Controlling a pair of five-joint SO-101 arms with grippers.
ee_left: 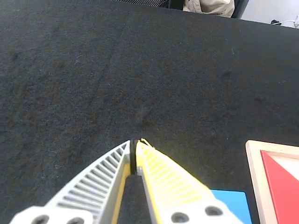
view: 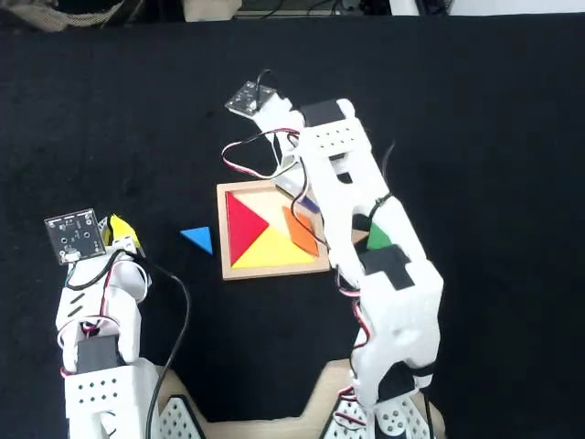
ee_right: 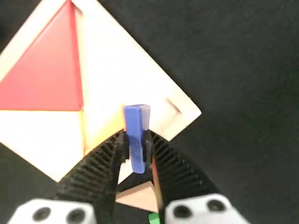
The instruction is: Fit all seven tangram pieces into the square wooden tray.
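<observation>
Ahead of the right gripper, which clamps the dark blue piece on edge, the tray floor is bare out to its corner rim. The red triangle closes one side, and the orange piece lies under the tips (partly hidden). Ahead of the left gripper, open black cloth spreads far forward. The light blue triangle lies just beside that gripper, with the tray's rim beyond it.
</observation>
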